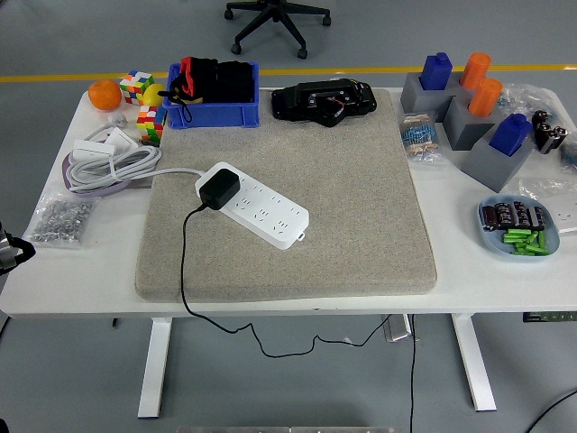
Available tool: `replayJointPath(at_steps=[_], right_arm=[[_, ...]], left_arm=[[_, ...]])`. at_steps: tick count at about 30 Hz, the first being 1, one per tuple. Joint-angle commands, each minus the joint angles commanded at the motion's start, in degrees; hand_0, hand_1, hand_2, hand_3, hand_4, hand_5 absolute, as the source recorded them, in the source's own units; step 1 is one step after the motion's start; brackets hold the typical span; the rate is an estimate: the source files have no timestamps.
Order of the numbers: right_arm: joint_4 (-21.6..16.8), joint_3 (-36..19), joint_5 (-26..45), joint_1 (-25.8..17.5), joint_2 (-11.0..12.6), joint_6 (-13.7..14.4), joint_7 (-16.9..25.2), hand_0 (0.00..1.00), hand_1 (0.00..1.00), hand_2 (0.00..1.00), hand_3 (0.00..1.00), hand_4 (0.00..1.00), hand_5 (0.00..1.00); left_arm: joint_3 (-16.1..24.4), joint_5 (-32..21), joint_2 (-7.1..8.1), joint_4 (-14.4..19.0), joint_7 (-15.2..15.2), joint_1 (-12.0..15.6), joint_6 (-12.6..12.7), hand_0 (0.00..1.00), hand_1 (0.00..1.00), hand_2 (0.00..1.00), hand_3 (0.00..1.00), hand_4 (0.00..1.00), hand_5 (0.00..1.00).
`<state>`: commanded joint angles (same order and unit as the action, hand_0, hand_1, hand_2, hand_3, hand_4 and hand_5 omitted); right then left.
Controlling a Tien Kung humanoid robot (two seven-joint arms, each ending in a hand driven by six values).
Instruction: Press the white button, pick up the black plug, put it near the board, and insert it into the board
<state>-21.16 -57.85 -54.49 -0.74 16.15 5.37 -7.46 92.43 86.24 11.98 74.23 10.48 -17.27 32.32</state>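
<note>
Your black plug [219, 188] sat plugged into the left end of the white power strip [255, 205], left of centre on the grey mat [361, 216]. Only a sliver of your left hand [11, 251] showed at the left edge; I couldn't tell its finger state.

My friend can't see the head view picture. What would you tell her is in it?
A black plug sits in a white power strip on a grey mat on a cluttered white table. The robot's left hand barely shows at the left edge.
</note>
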Motion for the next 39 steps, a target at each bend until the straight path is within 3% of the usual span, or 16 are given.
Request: replayJointPath(at_steps=[11,12,17,18,39], right_arm=[[0.0,-0.1,-0.1,0.0,0.0,0.0,0.0,0.577,0.534,0.547,0.51,0.643,0.381],[0.0,-0.1,-0.1,0.1,0.0,0.0,0.0,0.577,0.534,0.547,0.51,0.643,0.381],[0.0,0.1,0.0,0.2,0.1,0.0,0.0,0.577,0.534,0.547,0.51,0.643,0.381],[0.0,0.2,0.0,0.2,0.1,0.0,0.0,0.576,0.534,0.547,0.51,0.643,0.383],[-0.1,0.9,0.2,0.5,0.6,0.0,0.0,0.574,0.534,0.547,0.509,0.643,0.383]], left_arm=[[0.8,-2.6,-0.13,0.6,1.7,0.1,0.3,0.967,0.998,0.998,0.833,0.843,0.613],[0.8,-2.8,-0.17,0.7,1.8,0.1,0.3,0.859,0.961,0.992,0.859,0.84,0.616],[1.1,-3.0,-0.24,1.1,2.0,0.3,0.3,0.859,0.961,0.992,0.859,0.84,0.616],[1.1,-3.0,-0.24,1.2,2.0,0.4,0.3,0.815,0.91,0.973,0.856,0.839,0.621],[2.1,-2.5,-0.26,1.3,2.1,0.2,0.7,0.833,0.911,0.97,0.84,0.824,0.614]])
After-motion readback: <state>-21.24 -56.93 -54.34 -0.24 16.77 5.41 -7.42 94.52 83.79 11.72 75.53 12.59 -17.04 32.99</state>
